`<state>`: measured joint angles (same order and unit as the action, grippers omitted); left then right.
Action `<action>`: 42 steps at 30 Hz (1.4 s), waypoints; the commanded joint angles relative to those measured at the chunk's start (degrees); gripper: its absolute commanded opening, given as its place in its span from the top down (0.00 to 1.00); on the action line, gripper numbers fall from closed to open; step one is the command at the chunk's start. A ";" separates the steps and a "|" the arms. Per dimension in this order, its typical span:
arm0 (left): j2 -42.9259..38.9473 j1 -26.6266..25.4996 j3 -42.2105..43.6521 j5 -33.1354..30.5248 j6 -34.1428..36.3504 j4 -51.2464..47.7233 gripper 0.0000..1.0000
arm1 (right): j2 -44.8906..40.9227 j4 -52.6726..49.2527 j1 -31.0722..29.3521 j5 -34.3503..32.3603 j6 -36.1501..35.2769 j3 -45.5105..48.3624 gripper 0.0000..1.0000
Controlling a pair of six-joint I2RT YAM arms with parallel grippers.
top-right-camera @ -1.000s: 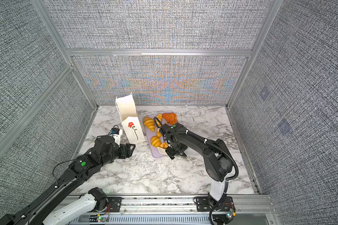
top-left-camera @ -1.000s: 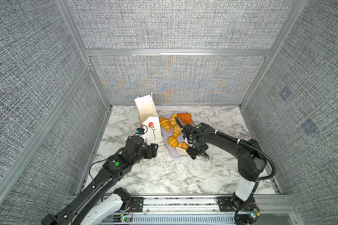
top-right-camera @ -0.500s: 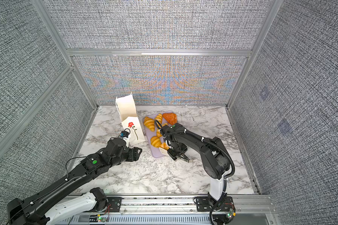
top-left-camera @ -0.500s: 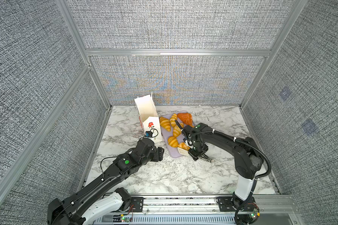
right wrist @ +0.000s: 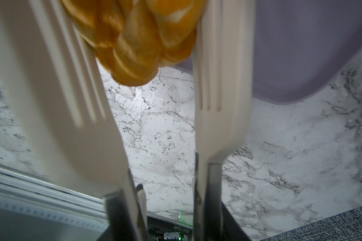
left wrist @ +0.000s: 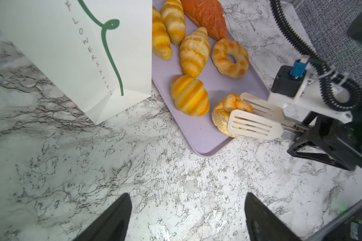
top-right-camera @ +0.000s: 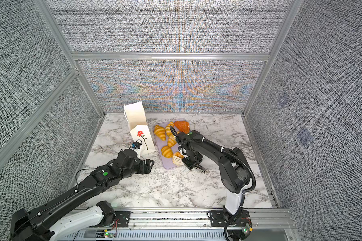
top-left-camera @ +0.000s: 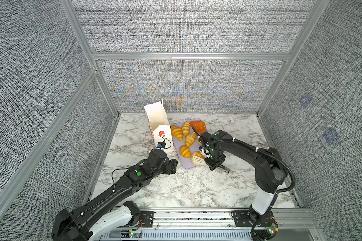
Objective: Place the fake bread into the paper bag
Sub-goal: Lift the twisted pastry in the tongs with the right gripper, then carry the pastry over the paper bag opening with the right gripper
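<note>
**Fake bread** (left wrist: 194,52): seven pieces counted in the left wrist view, all on the lilac tray (left wrist: 196,135). The surface is glossy, golden-yellow with paler stripes.
- Four striped croissants (top-left-camera: 176,133).
- One ring (left wrist: 230,58), hidden behind the right arm in both top views.
- One darker orange-brown piece (top-left-camera: 199,126) at the tray's back end.
- One knotted bun (left wrist: 218,116) at the tray's front right corner.

**Paper bag** (top-left-camera: 158,125): white, tall, upright, mouth open upward. The front face has a red flower on a dark stem, with the lettering "FLOWERS" alongside the stem. It stands towards the back edge of the worktop (top-left-camera: 186,187), left of centre. The tray lies just beside its right side; touching or not, cannot tell.

**Right gripper** (left wrist: 235,109): its fingers (right wrist: 222,62) are white slotted blades. One blade sits on each side of the knotted bun, and both lie against it in the right wrist view. The jaws are partly closed and gripping the bun. Whether the bun is clear of the tray, cannot tell.

**Left gripper** (left wrist: 186,200): dark jaws wide apart, nothing between them. It is over bare worktop, in front of the bag and left of the tray's front end.

**Worktop:** white marble pattern with grey veining.

**Enclosure:** grey woven wall panels (top-left-camera: 186,27) on the left, back and right, set in an aluminium frame (top-left-camera: 188,56). An aluminium rail (top-left-camera: 196,215) along the front edge carries both arm bases.
</note>
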<state>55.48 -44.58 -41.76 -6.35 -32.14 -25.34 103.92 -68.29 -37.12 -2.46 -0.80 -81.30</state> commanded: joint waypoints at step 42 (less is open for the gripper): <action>0.76 2.88 -8.18 -5.58 11.65 8.26 0.01 | -10.34 15.95 0.05 15.47 9.18 -21.86 0.53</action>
<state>56.53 -42.41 -49.04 -10.37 -21.58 -15.20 93.14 -55.81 -36.49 12.03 7.57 -100.99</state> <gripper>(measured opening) 0.993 0.468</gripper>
